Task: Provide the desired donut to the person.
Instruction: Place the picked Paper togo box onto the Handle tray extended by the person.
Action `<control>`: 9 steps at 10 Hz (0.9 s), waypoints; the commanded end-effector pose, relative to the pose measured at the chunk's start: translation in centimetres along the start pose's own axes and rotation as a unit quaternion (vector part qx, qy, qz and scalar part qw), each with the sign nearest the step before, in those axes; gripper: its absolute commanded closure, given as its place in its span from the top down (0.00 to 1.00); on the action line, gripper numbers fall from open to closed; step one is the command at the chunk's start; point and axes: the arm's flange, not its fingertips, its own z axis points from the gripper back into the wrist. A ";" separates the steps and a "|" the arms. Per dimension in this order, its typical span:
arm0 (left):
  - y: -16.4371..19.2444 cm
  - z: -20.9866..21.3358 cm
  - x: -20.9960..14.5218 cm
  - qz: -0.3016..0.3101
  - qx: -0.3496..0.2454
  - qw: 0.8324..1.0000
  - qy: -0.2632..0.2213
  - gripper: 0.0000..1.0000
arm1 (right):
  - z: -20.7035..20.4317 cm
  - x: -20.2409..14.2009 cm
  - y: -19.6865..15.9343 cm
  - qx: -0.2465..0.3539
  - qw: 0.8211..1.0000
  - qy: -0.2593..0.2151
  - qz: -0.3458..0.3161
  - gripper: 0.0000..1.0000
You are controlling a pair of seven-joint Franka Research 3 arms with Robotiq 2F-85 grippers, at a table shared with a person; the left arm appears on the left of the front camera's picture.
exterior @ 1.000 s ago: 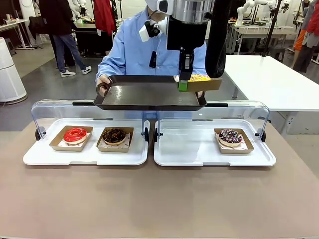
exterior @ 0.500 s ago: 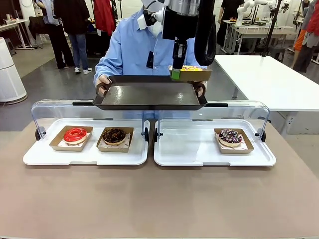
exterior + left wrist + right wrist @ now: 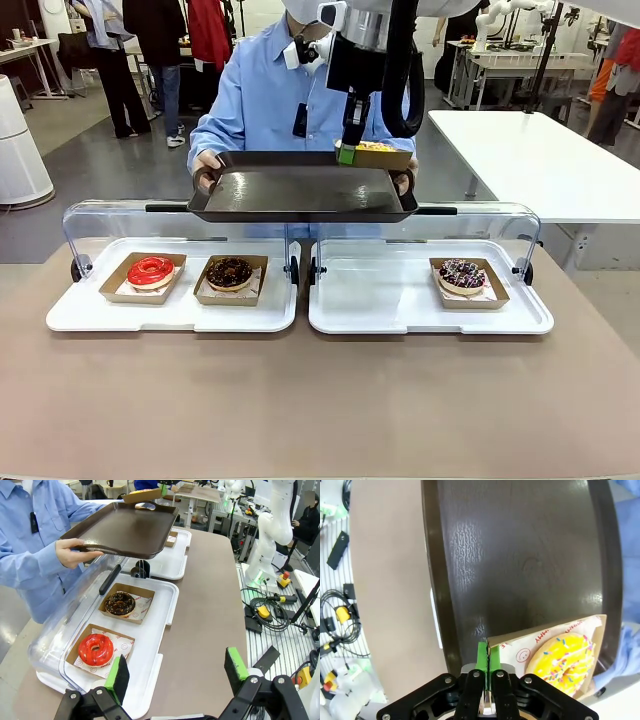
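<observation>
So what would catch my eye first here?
Probably the yellow sprinkled donut in its cardboard tray, pinched by the shut jaws of the right arm over a corner of the dark serving tray the person holds out. Below, in white display trays, sit a red donut and a chocolate donut at left, a dark sprinkled donut at right.

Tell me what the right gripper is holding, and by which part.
The right gripper is shut on the cardboard tray of the yellow donut, pinching its rim at one corner, over the dark serving tray. The left gripper is open and empty.
</observation>
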 end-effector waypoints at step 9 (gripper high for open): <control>-0.1 0.0 0.0 -0.012 0.001 1.000 -0.013 1.00 | -4.9 -0.4 -1.7 0.060 0.998 -0.024 0.007 0.02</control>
